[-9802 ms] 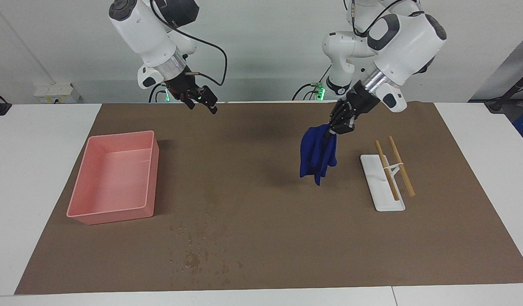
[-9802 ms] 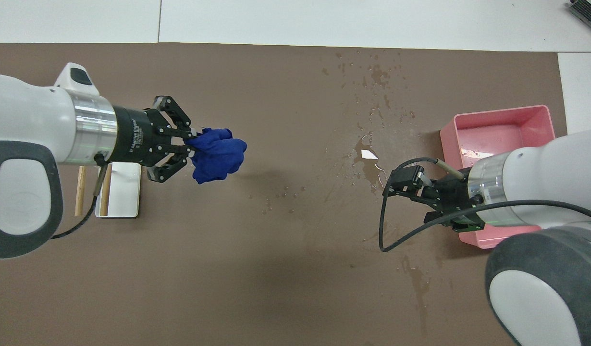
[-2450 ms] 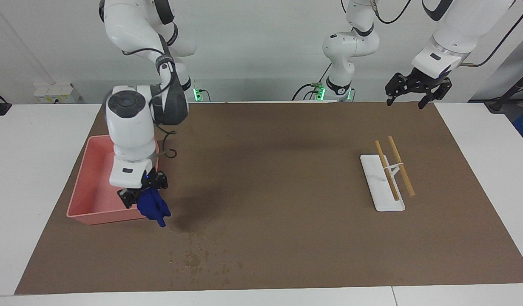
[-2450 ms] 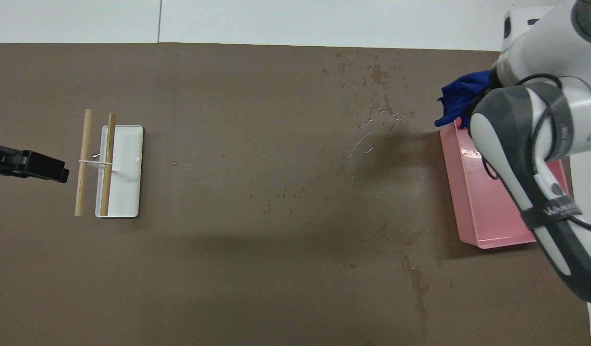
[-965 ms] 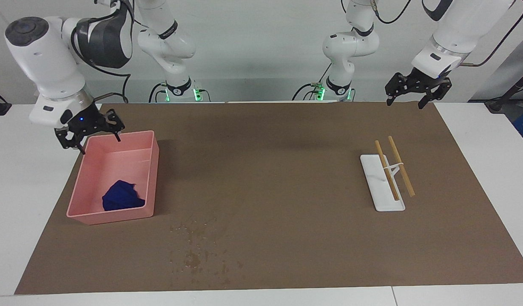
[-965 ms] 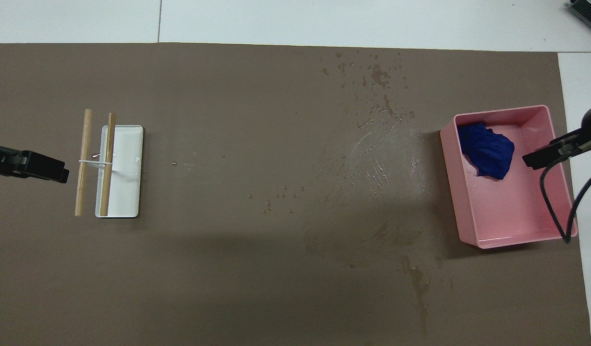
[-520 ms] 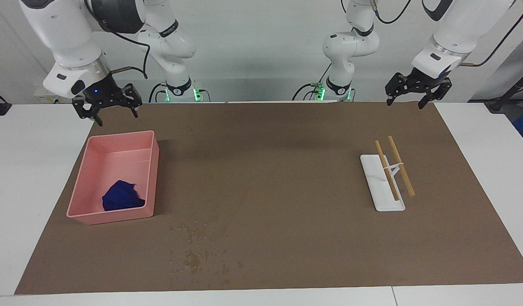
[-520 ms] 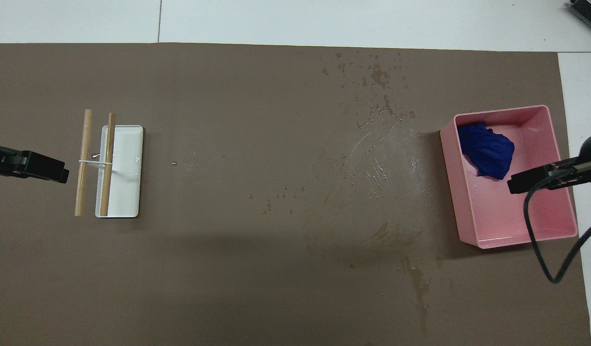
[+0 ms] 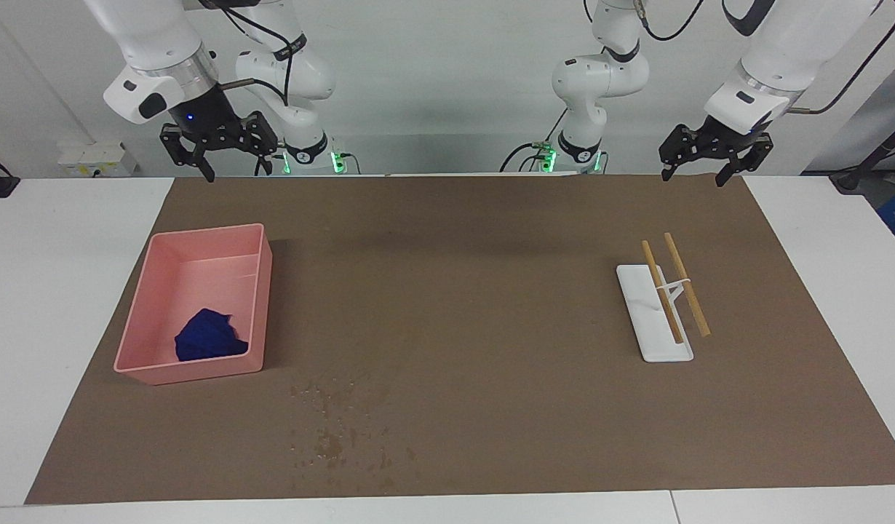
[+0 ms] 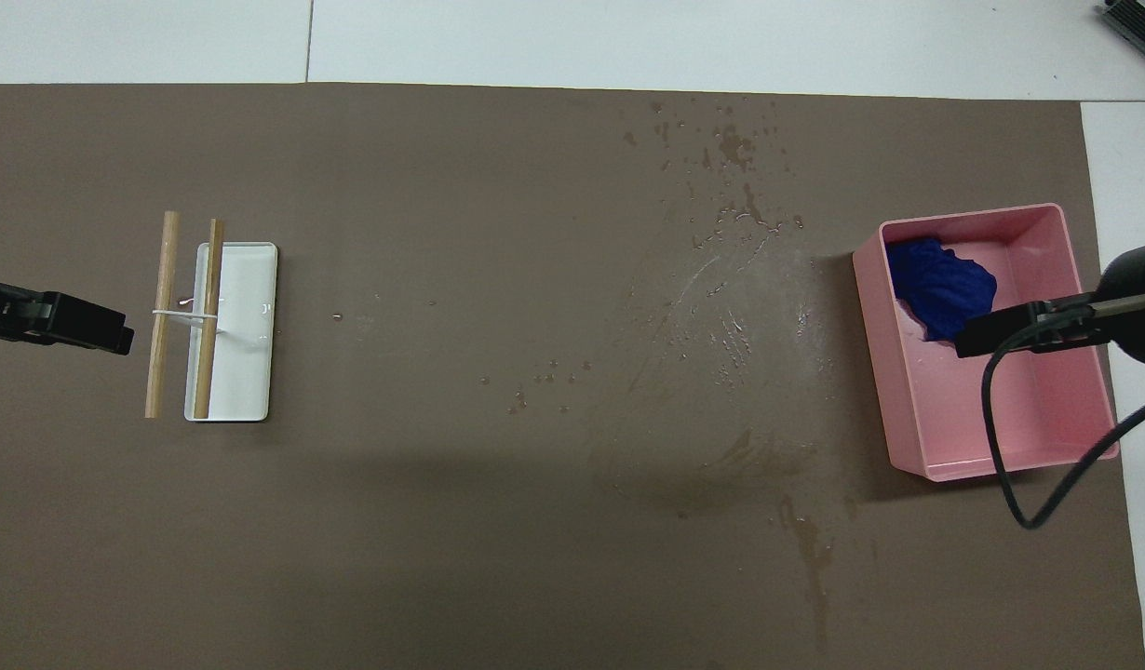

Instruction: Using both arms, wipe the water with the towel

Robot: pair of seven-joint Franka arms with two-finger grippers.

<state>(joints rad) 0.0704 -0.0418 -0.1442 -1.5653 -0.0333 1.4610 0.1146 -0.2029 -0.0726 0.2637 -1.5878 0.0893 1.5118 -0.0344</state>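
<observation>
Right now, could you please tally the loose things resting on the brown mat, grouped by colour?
Pink: 1, the bin
Blue: 1, the towel lying in that bin
White: 1, the rack with two tan wooden rods
Total: 3

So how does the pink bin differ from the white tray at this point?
The pink bin has high walls; the white tray is flat and shallow. The bin holds the crumpled blue towel; the tray carries two wooden sticks fixed above it. The bin sits toward the right arm's end of the brown mat, the tray toward the left arm's end. Both are rectangular and rest on the mat.
</observation>
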